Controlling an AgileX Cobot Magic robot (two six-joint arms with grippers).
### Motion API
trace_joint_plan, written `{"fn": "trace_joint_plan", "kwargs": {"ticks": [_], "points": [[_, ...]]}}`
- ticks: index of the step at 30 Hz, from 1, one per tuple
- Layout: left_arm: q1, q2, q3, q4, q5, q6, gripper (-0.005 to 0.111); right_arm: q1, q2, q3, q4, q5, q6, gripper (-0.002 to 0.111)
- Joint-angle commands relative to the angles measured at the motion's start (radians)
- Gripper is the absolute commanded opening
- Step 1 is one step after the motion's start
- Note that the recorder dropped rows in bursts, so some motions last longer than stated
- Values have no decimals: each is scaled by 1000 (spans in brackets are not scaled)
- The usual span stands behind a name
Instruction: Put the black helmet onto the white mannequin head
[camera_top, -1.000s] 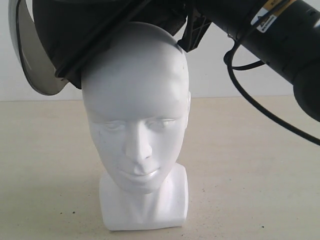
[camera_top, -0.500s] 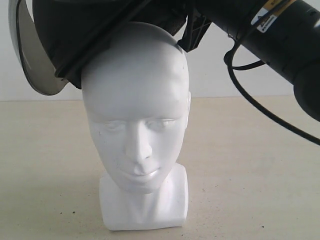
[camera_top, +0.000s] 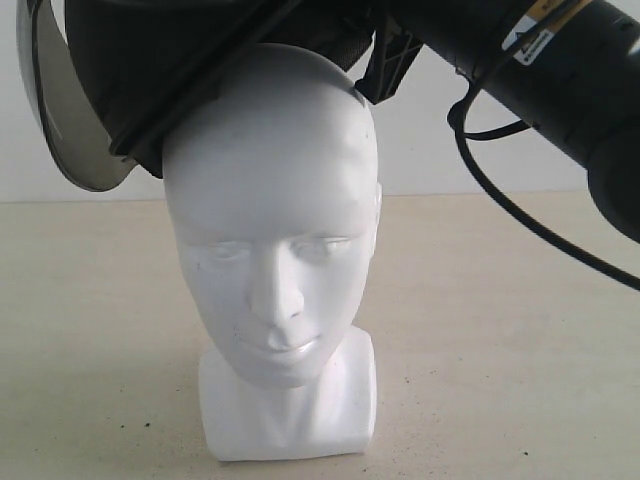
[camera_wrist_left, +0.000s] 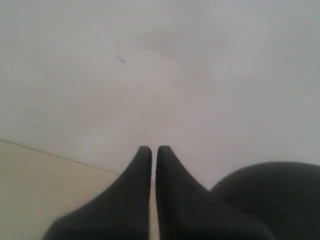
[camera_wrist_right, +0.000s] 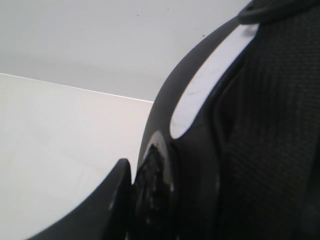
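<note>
Black helmet (camera_top: 150, 60): matte shell, tilted, held over the crown of the white mannequin head (camera_top: 270, 220). Its lower rim runs slantwise across the upper side of the skull and appears to touch it. Not seated; forehead, face and ears all bare.

Visor (camera_top: 60, 120): smoky, raised, hanging out to the left side of the exterior view.

White mannequin head: upright on its block base on the table (camera_top: 500, 350), facing the camera.

Right gripper (camera_wrist_right: 145, 195): jaws closed on the helmet's rim, with padded lining showing beside them; the inner finger is hidden.

Left gripper (camera_wrist_left: 154, 150): jaws shut together, holding nothing, lifted clear of the work.

Change over the last second: none that can be made out. Helmet, visor, arm and cable (camera_top: 500, 200) sit in the same places.

Assessment: lowering is paused or very slow, with the placing step only part done. The shell likely needs levelling and bringing down over the crown before release.
</note>
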Motion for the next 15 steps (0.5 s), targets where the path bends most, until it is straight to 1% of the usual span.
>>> {"fn": "trace_joint_plan", "kwargs": {"ticks": [1,2,3,5,6,8,11,15], "points": [[158,173,-236,-352,392,396,4,-22,-26,-2,-7,12,-83,0],[196,212,-277,-381,461,410,4,-22,-26,-2,-7,12,-83,0],[231,248,-304,-406,493,416,4,-22,-26,-2,-7,12,-83,0],[270,307,-313,-465,516,471,4,-22,-26,-2,-7,12,-83,0],[273,338,-311,-503,537,528,4,-22,-26,-2,-9,12,-83,0],[270,398,-310,-574,593,615,4,-22,-26,-2,-9,9,-89,0],[237,501,-310,-680,699,738,4,-22,-26,-2,-9,12,-95,0],[194,594,-310,-727,716,783,4,-22,-26,-2,-9,10,-106,0]]}}
